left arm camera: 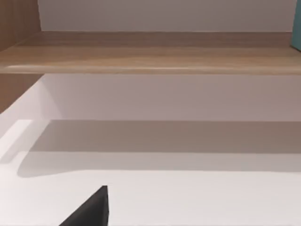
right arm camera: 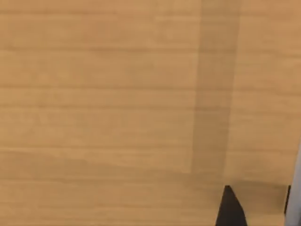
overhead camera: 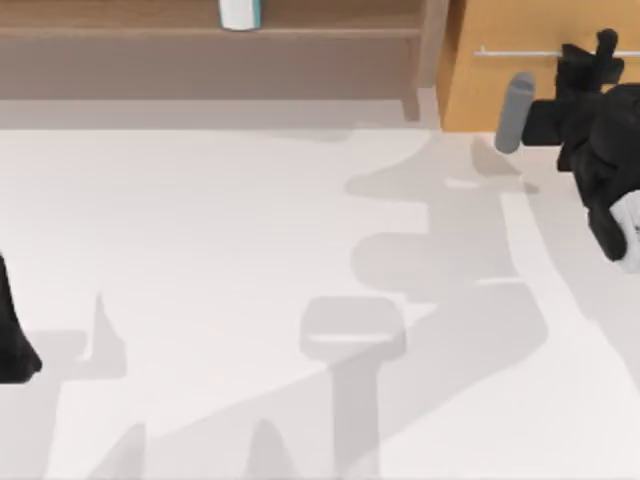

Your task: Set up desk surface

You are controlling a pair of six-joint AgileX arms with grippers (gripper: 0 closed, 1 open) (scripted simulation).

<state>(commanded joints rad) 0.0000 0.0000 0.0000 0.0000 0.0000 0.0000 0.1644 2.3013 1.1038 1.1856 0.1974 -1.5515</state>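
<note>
The right gripper (overhead camera: 600, 50) is up at the far right corner of the top view, pressed close against the orange-wood drawer cabinet (overhead camera: 520, 30), its dark fingers right at the thin silver bar handle (overhead camera: 520, 52); whether those fingers are spread or closed I cannot tell. In the right wrist view one black fingertip (right arm camera: 231, 207) pokes up against the cabinet's pale wood front (right arm camera: 103, 94), with a sliver of the silver handle (right arm camera: 296, 188) just beside it. A grey cylindrical part of the right arm (overhead camera: 514, 112) juts out toward the table's middle, just behind the gripper. Below and in front of that gripper spreads the desk surface (overhead camera: 200, 230), a wide, flat, white top that runs away from the cabinet across to the left side. Along its far edge, well left of the right gripper, stands the brown wooden shelf (overhead camera: 200, 40), with a white-and-teal container (overhead camera: 240, 12) on its board. The left arm (overhead camera: 12, 330) sits parked at the left edge of the table, far from the cabinet; its wrist view shows a dark finger (left arm camera: 91, 209) over the white desk surface (left arm camera: 197, 197), facing the shelf board (left arm camera: 150, 52).
</note>
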